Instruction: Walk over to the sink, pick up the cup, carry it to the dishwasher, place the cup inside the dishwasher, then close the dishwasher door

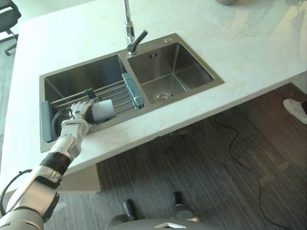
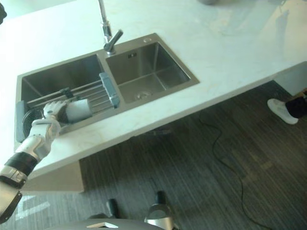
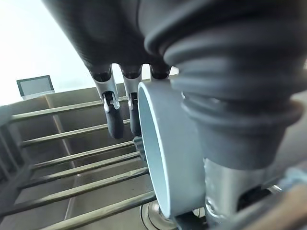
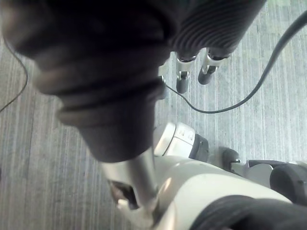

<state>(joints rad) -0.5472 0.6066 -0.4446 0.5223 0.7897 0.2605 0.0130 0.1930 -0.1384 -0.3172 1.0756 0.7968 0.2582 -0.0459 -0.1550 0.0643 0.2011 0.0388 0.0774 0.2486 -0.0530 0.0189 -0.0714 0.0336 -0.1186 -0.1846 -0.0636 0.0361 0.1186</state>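
A pale grey-blue cup lies on its side on the wire rack across the left basin of the steel double sink. My left hand reaches over the counter edge to the cup's left end. In the left wrist view the cup sits between the nearly straight fingers and the thumb, and it still rests on the rack bars. My right hand hangs over the floor with relaxed fingers and holds nothing.
A tall tap stands behind the divider between the basins. The white counter runs along the sink, with its front edge close to my left arm. A person's white shoe stands on the dark floor at far right. An office chair is at far left.
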